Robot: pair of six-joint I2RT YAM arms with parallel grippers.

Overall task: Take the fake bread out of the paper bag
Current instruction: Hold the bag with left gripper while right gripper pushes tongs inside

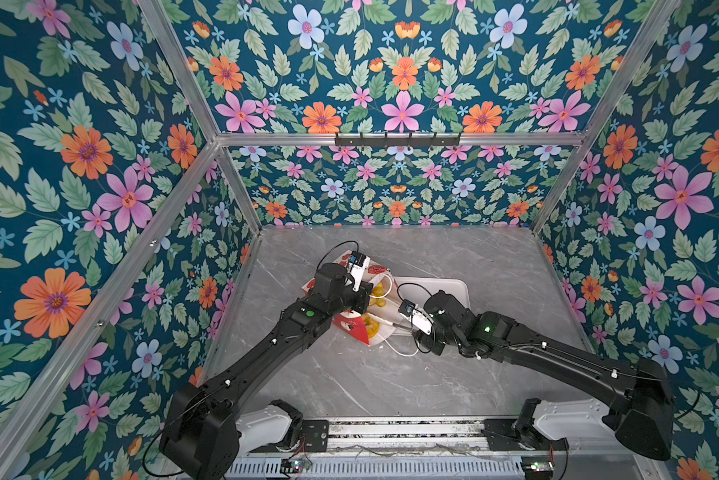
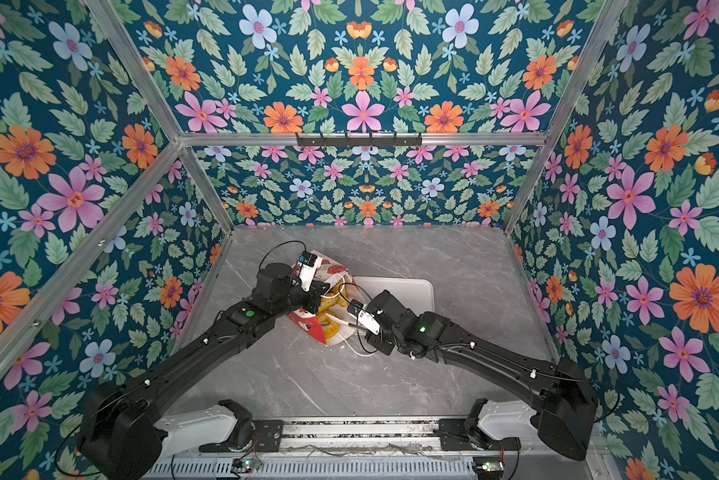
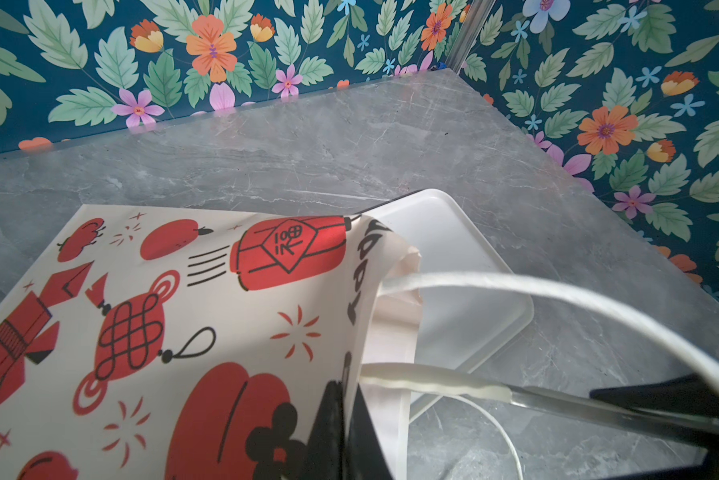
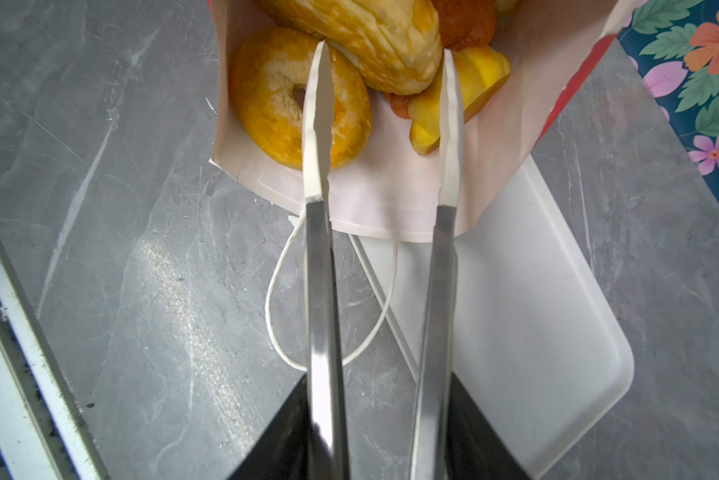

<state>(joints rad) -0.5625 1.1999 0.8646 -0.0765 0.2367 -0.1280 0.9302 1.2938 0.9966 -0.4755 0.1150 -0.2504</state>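
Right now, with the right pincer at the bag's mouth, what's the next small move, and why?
Probably ease the right pincer a little deeper into the paper bag, so that it straddles the braided loaf. Its jaws stand open and empty, the loaf's end lies just ahead between the tips, and the left pincer pinches the bag's wall, which should steady it.

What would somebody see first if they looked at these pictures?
Probably the bright flowered walls all around. Then the red-and-white paper bag lying sideways on the grey table, its top edge pinched by the left gripper, with shiny yellow fake bread inside. The right gripper reaches its long open tongs into the mouth.
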